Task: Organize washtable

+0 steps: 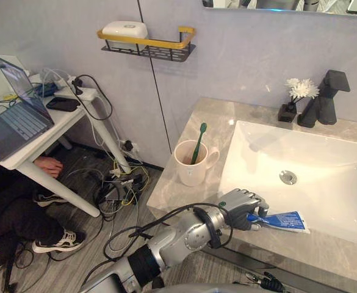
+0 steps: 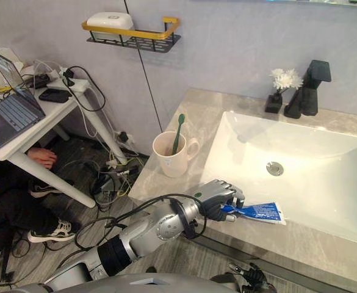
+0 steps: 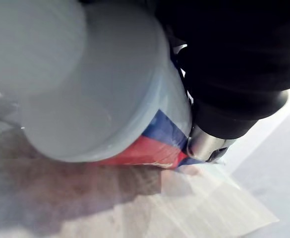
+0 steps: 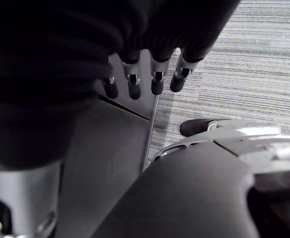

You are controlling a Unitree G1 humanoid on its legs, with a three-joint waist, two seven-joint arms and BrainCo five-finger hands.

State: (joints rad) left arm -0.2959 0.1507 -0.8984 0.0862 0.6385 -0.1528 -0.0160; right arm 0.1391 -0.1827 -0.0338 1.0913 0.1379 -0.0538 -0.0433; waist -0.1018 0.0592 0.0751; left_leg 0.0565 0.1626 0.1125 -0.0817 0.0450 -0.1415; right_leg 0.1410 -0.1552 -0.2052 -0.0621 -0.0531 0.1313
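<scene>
The left hand (image 1: 242, 204) grips the tube's (image 1: 285, 221) cap end on the counter's (image 1: 166, 192) front edge, beside the basin (image 1: 324, 177). The cup (image 1: 190, 165) with a toothbrush (image 1: 199, 141) stands near the left edge. The right hand (image 4: 134, 87) hangs relaxed.

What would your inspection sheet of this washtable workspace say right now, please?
Surface: marble washtable, white sink basin set in it.
Job's things: toothpaste tube at the front edge; green toothbrush standing in cream mug.
Clutter: black vase of white flowers beside black faucet.
Hands: left hand, fingers curled round the tube's cap end; right hand relaxed, above the floor.
Cables: tangle on the floor under white desk.
Surroundings: laptop on the desk; a person's hand and shoes beneath; soap box on wall shelf.
</scene>
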